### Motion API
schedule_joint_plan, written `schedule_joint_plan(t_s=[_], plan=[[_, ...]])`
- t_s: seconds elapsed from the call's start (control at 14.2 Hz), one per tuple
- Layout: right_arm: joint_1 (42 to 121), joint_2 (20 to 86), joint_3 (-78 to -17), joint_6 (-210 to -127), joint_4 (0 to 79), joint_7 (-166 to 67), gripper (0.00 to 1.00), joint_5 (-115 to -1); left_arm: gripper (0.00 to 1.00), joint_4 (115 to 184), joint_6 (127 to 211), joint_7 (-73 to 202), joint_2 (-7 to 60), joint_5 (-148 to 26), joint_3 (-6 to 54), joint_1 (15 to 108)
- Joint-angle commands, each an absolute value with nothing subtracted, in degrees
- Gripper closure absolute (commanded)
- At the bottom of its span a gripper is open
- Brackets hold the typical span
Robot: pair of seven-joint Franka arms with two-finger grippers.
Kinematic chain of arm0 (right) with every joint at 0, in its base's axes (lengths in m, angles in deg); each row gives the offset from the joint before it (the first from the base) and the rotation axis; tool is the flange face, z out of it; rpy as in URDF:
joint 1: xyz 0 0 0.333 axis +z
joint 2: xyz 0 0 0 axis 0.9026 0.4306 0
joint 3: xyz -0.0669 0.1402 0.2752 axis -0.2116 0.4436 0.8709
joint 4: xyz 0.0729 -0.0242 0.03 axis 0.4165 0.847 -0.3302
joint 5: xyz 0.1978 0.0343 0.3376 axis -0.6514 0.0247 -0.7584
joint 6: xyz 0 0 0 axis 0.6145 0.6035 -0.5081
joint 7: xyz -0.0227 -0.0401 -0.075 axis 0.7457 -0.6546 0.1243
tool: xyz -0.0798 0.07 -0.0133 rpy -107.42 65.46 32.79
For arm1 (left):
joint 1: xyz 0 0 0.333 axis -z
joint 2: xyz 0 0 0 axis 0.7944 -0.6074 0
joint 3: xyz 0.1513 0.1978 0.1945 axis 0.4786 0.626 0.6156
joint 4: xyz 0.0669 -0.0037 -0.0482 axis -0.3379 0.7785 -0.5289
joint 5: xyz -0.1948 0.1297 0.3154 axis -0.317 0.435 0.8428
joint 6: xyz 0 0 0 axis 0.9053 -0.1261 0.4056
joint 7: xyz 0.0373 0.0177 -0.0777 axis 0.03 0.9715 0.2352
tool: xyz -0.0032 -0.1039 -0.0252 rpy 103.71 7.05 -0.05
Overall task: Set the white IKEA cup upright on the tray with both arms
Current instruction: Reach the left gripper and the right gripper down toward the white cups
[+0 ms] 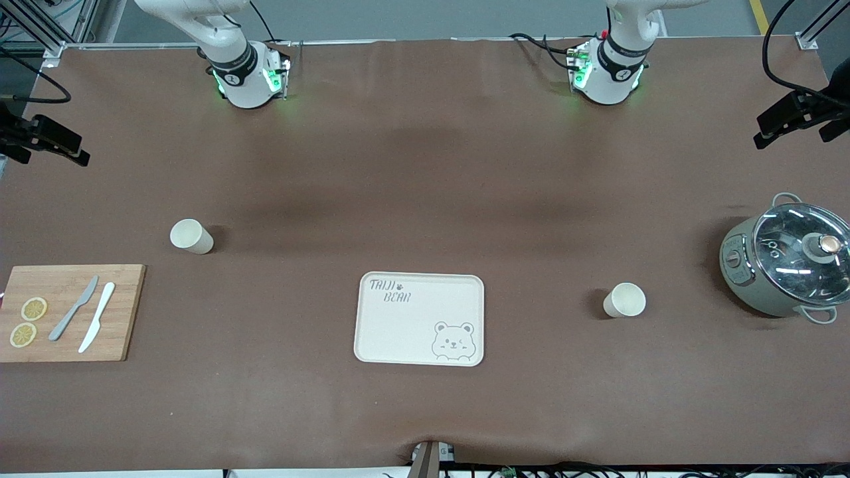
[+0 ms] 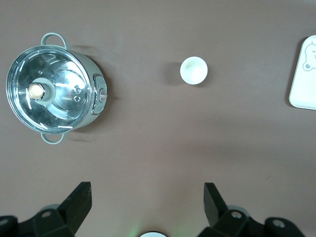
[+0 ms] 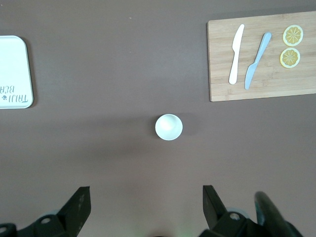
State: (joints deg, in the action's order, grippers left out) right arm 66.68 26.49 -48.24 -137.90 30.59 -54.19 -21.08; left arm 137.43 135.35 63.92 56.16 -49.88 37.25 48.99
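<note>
Two white cups stand mouth up on the brown table. One cup [image 1: 624, 300] [image 2: 193, 70] is between the tray and the pot, toward the left arm's end. The other cup [image 1: 191, 236] [image 3: 169, 127] is toward the right arm's end, farther from the front camera than the cutting board. The cream tray [image 1: 420, 318] [image 2: 303, 74] [image 3: 15, 71] with the bear print lies bare at the middle. My left gripper [image 2: 146, 187] hangs open high over bare table, as does my right gripper [image 3: 145, 188]. Both hands show in the front view.
A grey pot with a glass lid [image 1: 787, 265] [image 2: 52, 89] stands at the left arm's end. A wooden cutting board [image 1: 126, 312] [image 3: 219, 59] with two knives and two lemon slices lies at the right arm's end. Black grippers reach in at both ends.
</note>
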Motion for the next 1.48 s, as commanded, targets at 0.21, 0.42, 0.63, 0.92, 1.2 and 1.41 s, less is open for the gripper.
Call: schedule_joint_plan(t_s=[0.21,0.42,0.63,0.92,1.2,1.41], plan=[[65.82,29.26,-47.84,-137.52,28.5,-54.26,0.0,-21.57,0.0,136.83,135.02,62.91,56.22,-49.23,37.06,48.64],[65.64,30.32,-47.84,-137.6,27.52,-54.52,0.0,-21.57,0.0,136.82,135.02,62.91,55.34,-49.15,37.15,48.47],[64.59,32.33,-47.92,-139.88,27.78,-54.78,0.0,-21.66,0.0,137.35,135.02,63.34,53.32,-49.15,37.15,48.47],[62.48,34.44,-47.84,-139.98,27.52,-54.34,0.0,-22.45,0.0,137.79,139.22,65.37,48.85,-48.35,36.89,48.47],[61.51,35.85,-47.84,-139.98,27.44,-53.99,0.0,-21.75,0.0,140.68,145.2,65.19,43.92,-48.27,36.8,48.56],[61.24,36.55,-47.84,-139.98,27.52,-53.99,0.0,-21.75,0.0,146.91,152.13,65.28,43.12,-48.27,36.8,48.47]])
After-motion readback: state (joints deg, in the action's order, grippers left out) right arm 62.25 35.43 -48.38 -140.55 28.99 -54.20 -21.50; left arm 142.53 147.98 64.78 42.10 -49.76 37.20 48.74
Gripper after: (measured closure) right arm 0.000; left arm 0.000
